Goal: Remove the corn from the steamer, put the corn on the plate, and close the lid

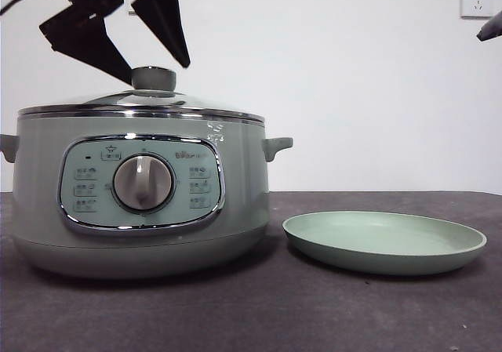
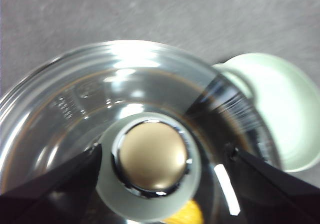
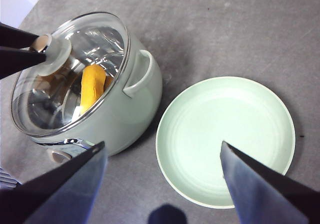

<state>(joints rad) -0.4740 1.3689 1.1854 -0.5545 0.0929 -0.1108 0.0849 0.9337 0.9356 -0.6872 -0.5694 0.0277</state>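
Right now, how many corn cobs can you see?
1: the corn lies inside the steamer, under the glass lid. The plate holds none. More could be hidden beneath the reflections.

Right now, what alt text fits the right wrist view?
A glass lid sits closed on a pale green steamer, with a yellow-orange corn visible inside. The left tool flanks the lid's knob; an empty green plate lies beside the steamer, beyond the open right tool's jaws.
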